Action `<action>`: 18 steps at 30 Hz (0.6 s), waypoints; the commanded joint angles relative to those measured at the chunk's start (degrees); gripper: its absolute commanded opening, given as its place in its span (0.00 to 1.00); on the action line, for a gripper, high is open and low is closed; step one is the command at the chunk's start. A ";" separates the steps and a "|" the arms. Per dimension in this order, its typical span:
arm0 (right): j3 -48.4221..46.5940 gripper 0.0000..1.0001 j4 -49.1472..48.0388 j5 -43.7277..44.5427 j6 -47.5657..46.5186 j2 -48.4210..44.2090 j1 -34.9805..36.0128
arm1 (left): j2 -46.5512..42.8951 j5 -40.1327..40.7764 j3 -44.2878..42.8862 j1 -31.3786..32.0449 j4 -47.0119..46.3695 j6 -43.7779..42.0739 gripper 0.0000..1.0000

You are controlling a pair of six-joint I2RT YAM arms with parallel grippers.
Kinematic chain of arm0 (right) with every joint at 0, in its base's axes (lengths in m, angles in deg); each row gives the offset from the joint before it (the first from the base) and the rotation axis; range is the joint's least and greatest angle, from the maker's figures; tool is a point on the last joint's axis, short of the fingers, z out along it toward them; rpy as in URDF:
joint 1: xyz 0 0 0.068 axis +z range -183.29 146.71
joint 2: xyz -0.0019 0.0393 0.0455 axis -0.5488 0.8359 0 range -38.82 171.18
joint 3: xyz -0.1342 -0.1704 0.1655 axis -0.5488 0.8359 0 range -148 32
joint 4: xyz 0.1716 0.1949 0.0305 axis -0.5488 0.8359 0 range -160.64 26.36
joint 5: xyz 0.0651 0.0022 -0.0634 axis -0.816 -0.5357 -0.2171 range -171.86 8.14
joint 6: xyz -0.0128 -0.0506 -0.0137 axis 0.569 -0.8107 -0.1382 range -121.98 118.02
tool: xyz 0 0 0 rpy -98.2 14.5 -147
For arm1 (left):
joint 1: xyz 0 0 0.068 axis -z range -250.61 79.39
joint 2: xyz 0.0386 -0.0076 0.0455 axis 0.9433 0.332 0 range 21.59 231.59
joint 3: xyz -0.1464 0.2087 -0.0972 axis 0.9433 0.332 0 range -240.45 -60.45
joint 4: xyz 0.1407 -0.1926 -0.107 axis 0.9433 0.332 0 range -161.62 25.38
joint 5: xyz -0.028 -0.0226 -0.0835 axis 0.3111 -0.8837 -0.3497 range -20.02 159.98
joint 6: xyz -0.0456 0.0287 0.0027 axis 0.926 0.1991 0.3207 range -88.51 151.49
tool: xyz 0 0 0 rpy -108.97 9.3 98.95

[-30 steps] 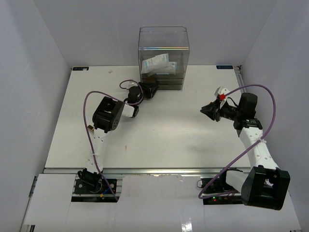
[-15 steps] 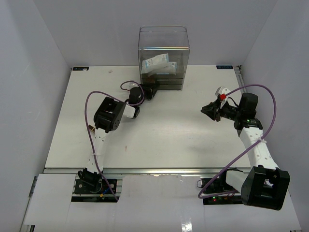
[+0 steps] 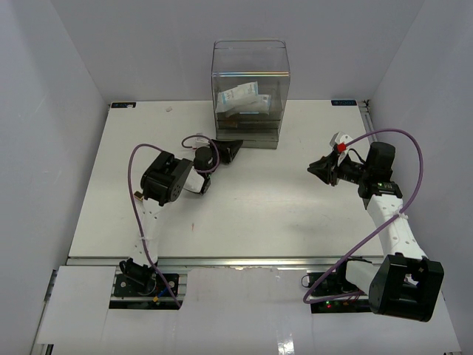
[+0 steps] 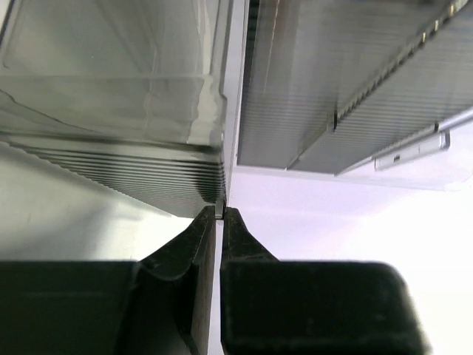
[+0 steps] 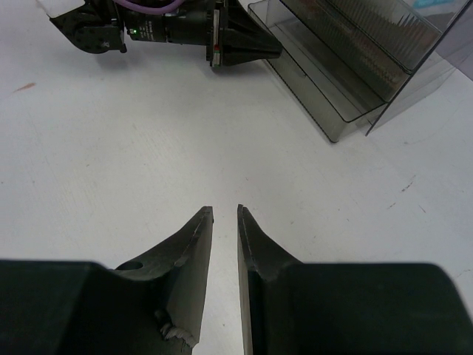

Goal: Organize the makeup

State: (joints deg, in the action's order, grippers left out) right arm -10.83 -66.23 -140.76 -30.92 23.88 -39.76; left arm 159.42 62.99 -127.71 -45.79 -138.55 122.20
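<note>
Left wrist view: the left gripper has its fingers drawn all but together, with only a hairline of light between them. The tips are up against a vertical corner edge of the clear drawer box. Cannot tell whether they pinch that edge or only touch it. Nothing else sits between the fingers.

Right wrist view: the right gripper is parted by a narrow slit and empty, over bare table. This view shows the smoky drawers standing out in steps, with the left gripper's tip at the front of the lowest one.

Top external view: white-blue sachets lie inside the box, above the drawers. Other makeup cannot be made out. The right gripper is well apart from the box, off to its right.
</note>
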 commanded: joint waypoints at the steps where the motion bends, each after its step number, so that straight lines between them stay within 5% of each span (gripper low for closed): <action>1: -0.50 0.26 -0.72 -1.31 0.45 -0.38 -0.55 | -6.11 -1.35 8.84 1.52 -3.46 -0.89 0.06; 10: -0.62 0.27 -0.79 -0.07 1.14 0.41 -0.73 | -7.98 -2.03 13.33 2.64 -6.02 0.15 0.16; 18: -1.30 0.47 -0.84 2.93 3.94 1.63 -0.73 | -9.73 -4.23 14.69 2.58 -6.46 -0.64 0.55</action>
State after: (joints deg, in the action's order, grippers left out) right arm -10.83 -66.16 -139.47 -29.37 24.93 -40.09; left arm 154.06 61.26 -114.05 -43.53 -144.32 122.49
